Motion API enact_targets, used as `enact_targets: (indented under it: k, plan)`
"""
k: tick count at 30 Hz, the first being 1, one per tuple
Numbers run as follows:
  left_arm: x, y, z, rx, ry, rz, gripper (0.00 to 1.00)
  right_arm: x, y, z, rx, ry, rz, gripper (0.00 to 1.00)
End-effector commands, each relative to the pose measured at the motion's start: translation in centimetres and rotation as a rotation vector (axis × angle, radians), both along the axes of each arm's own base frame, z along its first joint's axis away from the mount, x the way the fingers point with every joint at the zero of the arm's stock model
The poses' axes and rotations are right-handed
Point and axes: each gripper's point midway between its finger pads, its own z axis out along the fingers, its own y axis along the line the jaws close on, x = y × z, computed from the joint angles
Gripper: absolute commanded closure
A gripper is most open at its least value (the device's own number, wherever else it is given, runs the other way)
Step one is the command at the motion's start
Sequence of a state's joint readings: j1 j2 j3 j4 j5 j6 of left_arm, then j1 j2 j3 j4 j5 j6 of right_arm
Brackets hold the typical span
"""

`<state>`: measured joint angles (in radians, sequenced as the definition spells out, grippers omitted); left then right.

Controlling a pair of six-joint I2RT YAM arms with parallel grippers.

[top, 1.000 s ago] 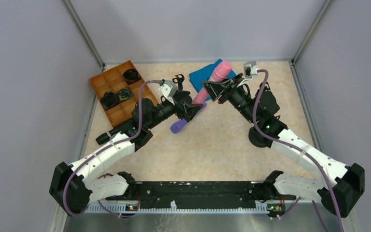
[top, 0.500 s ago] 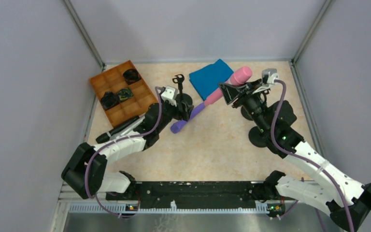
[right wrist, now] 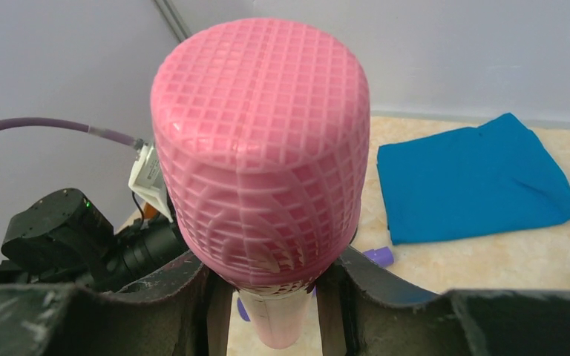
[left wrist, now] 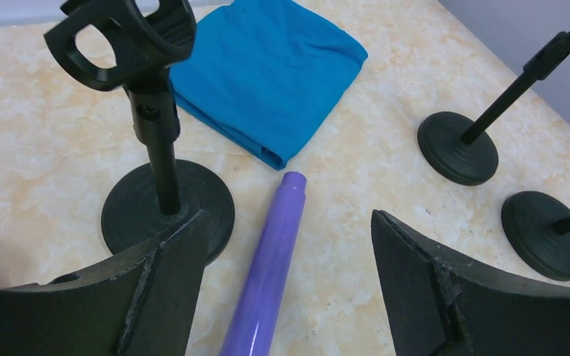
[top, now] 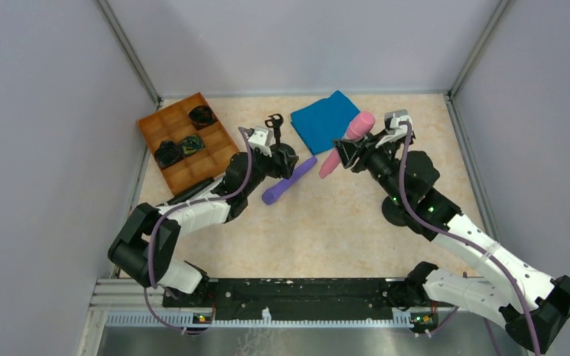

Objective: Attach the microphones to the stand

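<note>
A purple microphone (top: 288, 180) lies on the table; in the left wrist view it (left wrist: 271, 267) lies between the open jaws of my left gripper (left wrist: 289, 297), nearer the left finger (left wrist: 163, 282), untouched. A black stand with an empty clip (left wrist: 119, 37) stands just left of it, and shows in the top view (top: 274, 126) beside my left gripper (top: 282, 159). My right gripper (top: 350, 152) is shut on a pink microphone (top: 347, 144) and holds it tilted above the table; its mesh head (right wrist: 263, 148) fills the right wrist view.
A blue cloth (top: 325, 119) lies at the back centre. An orange compartment tray (top: 185, 141) with dark items sits back left. Two more black stand bases (left wrist: 458, 148) (left wrist: 549, 233) stand to the right; one shows under my right arm (top: 397, 211).
My right gripper swung right with the pink microphone, then came back left and lower. My left arm folded down and its open gripper moved closer to the clip stand.
</note>
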<state>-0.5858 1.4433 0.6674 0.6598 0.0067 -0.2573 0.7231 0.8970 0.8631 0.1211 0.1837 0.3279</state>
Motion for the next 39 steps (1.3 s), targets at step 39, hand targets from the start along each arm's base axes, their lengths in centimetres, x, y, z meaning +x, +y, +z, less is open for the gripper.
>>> enact_targets:
  k: [39]
  plan:
    - [11.4, 0.9, 0.7, -0.300, -0.239, -0.062, 0.41, -1.5, -2.1, -0.2, -0.004, 0.002, -0.030, 1.00]
